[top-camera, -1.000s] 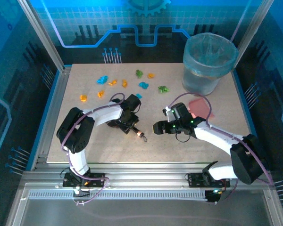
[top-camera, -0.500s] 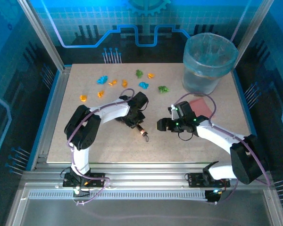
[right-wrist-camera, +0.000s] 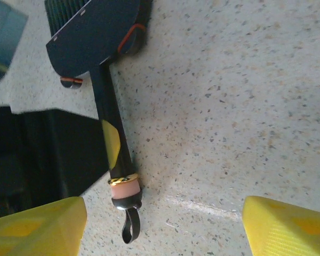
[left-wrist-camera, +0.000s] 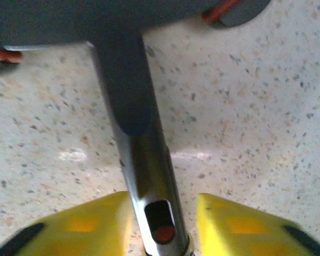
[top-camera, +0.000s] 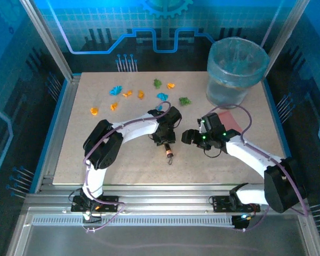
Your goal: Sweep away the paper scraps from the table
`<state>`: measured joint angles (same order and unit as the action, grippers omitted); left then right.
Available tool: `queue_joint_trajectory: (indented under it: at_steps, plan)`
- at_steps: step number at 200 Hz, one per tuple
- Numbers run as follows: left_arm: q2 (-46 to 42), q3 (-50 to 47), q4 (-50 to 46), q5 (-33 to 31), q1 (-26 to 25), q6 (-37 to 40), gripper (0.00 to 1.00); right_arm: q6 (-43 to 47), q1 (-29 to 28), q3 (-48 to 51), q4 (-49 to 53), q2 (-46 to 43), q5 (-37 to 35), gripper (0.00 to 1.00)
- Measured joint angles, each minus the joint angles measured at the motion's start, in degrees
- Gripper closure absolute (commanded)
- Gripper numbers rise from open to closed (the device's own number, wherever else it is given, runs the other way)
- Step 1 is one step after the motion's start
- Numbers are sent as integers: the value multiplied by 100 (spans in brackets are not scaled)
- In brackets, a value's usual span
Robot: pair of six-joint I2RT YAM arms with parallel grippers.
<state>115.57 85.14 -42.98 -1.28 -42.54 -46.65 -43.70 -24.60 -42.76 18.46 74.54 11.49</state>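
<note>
Several paper scraps in orange [top-camera: 127, 93], blue [top-camera: 161, 96] and green [top-camera: 184, 100] lie scattered across the far half of the table [top-camera: 122, 162]. My left gripper [top-camera: 165, 138] [left-wrist-camera: 162, 205] straddles the dark handle of a hand brush [top-camera: 168, 152] [left-wrist-camera: 138, 144]. Its yellow fingers [left-wrist-camera: 80, 224] stand slightly apart, and a thin strip of table shows beside the handle. The brush [right-wrist-camera: 109, 122] lies low over the table, its pink-ringed handle end pointing toward the near edge. My right gripper [top-camera: 189, 136] [right-wrist-camera: 162, 218] hangs wide open just right of the brush, holding nothing.
A flat pink sheet [top-camera: 229, 118] lies at the right, partly under my right arm. Behind it, at the back right corner, stands a translucent blue bin [top-camera: 236, 69]. A metal frame edges the table.
My left arm has swung to the right, and the brush has come along with it toward the table's middle. The right gripper has shifted a little right and back.
</note>
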Motion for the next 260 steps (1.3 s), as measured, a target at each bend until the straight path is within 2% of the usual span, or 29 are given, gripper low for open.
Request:
queue_joint_trajectory:
  at_steps: [43,83,108,153,182,222,260]
  plan:
    - [-162,-166,81,24,81,334,27,-372,66,-479,520,234,-282,27]
    - [-1709,-1342,623,111,398,249,14,-295,-334,-1567,955,1097,-577,32]
    - [-2743,-1991,931,105,730,31,12,-146,-671,-2240,1128,1720,-654,37]
    - [-3858,-3235,1329,-136,1488,-328,9,339,-1351,-3768,1814,3206,-914,43]
    - [-4599,-3799,1469,-402,1576,-544,3,514,-1714,-4120,2149,3685,-1156,52]
    - [-5499,-4293,1746,-804,1644,-638,1,645,-1784,-4638,2551,4218,-1604,52]
    - [-5838,-4562,2000,-916,1650,-629,1,715,-1784,-4946,2778,4531,-1869,52]
